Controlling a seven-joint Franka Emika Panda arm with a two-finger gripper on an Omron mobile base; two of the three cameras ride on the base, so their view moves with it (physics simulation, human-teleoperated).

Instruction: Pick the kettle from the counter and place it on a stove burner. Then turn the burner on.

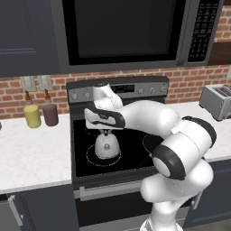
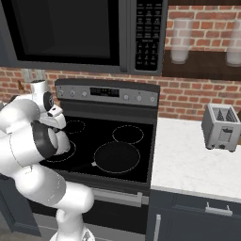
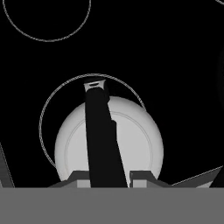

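1. the kettle (image 1: 106, 145) was held just above the front left ring of the stove (image 1: 135, 151), upright, its pale dome over the thin circle of the burner.
2. the end effector (image 1: 105, 131) hung straight above the kettle, jaws drawn narrow on either side of the thin dark handle (image 3: 101, 140).
3. in the hand view the kettle (image 3: 140, 144) appeared as a pale round dome with the handle running up its middle, and the two finger tips (image 3: 142, 178) stood close at either side of the handle's near end; whether the pads actually pressed on it was hard to tell from there, though it looked like a grip.
4. in the right base view the kettle was mostly hidden behind the arm, and the stove (image 2: 127, 155) showed its back rings bare and a dark pan on the front right one.
5. on the table (image 1: 31, 153) left of the stove, a yellow bottle (image 1: 32, 115) and a maroon bottle (image 1: 50, 113) stood side by side near the brick wall, well apart from the kettle.
6. a toaster (image 1: 215, 101) stood on the table to the right of the stove.
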